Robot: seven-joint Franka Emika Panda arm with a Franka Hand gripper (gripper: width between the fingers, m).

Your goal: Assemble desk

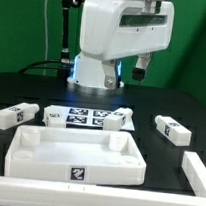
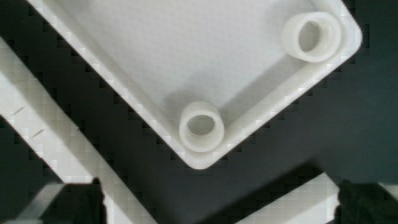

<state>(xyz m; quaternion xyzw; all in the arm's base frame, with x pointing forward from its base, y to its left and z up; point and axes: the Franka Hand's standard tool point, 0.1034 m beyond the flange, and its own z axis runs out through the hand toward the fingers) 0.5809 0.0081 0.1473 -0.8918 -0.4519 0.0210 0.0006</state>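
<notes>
In the exterior view the tabletop [image 1: 77, 157] lies hollow side up on the black table [image 1: 181, 102], toward the front and roughly centred. Its corner sockets therefore face upward, which I take to be the way the legs are meant to enter. The first leg [image 1: 15, 114] lies well apart toward the exterior view's left and the second leg [image 1: 169, 128] well apart toward its right. A further white piece [image 1: 198, 174] is cut off by the frame at the lower right. The marker board [image 1: 87, 117] lies just behind the tabletop. Bare table surrounds each loose part, so there looks to be room to come down on either leg from above. The end effector [image 1: 142, 66] hangs high under the arm's white body, in front of the marker board, touching nothing. In the wrist view a corner of the tabletop fills most of the frame, with the corner socket [image 2: 201, 127] and the farther socket [image 2: 317, 38] both open and unfilled. The dark fingers [image 2: 50, 205] sit wide apart with nothing held between them, so the end effector is released and empty. A white strip [image 2: 45, 120] runs beside the tabletop; I cannot tell what it is. The raised rim is the edge any descent must clear.
</notes>
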